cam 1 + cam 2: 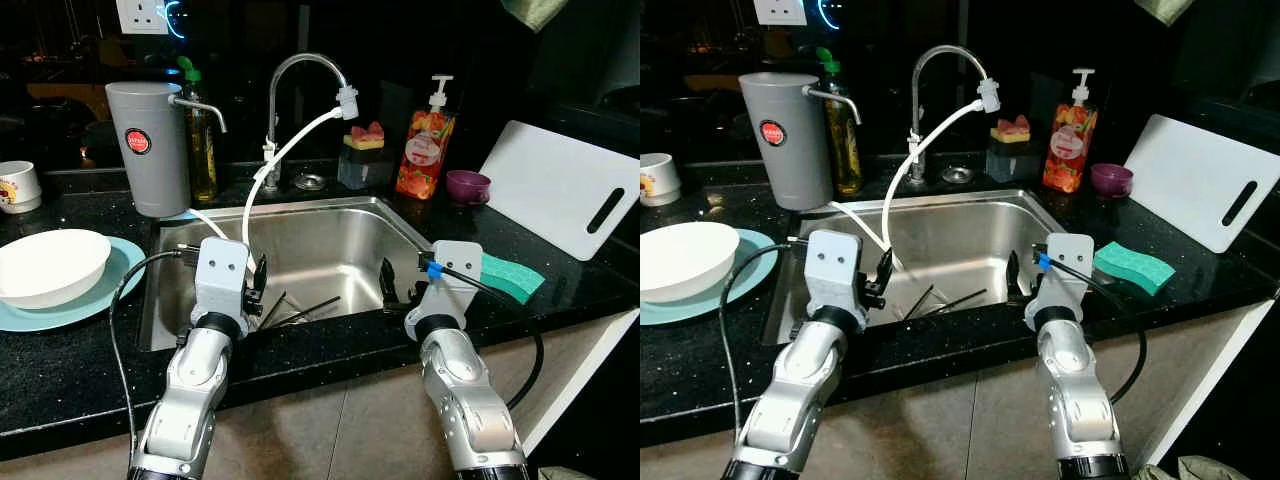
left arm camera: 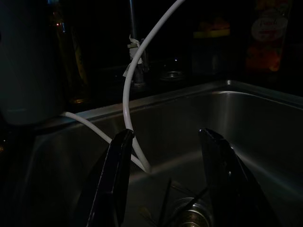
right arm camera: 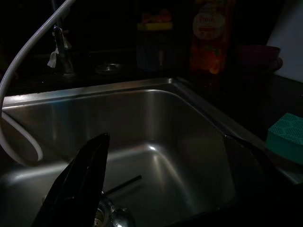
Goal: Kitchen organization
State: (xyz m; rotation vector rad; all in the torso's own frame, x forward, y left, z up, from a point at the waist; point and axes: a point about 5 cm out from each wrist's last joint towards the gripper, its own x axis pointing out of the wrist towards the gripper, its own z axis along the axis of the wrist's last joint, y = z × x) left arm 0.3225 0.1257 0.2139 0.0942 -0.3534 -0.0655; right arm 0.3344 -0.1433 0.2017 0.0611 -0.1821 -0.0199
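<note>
A steel sink (image 1: 300, 207) is set into the black counter in front of me. Thin dark chopsticks (image 1: 302, 311) lie on its bottom near the drain. My left gripper (image 1: 257, 287) hovers over the sink's near left rim, open with nothing between its fingers (image 2: 116, 165). Over the near right rim my right gripper (image 1: 390, 287) is open wide and empty too. A white bowl (image 1: 50, 265) rests on a light blue plate (image 1: 122, 262) left of the sink. On the counter right of the right gripper lies a green sponge (image 1: 512, 277).
A tap (image 1: 300, 65) with a white hose (image 1: 272, 168) drooping into the sink stands behind it. A grey jug (image 1: 148, 145), oil bottle (image 1: 203, 150) and mug (image 1: 18, 187) sit back left. A soap bottle (image 1: 425, 150), purple cup (image 1: 467, 186) and white cutting board (image 1: 560, 185) are back right.
</note>
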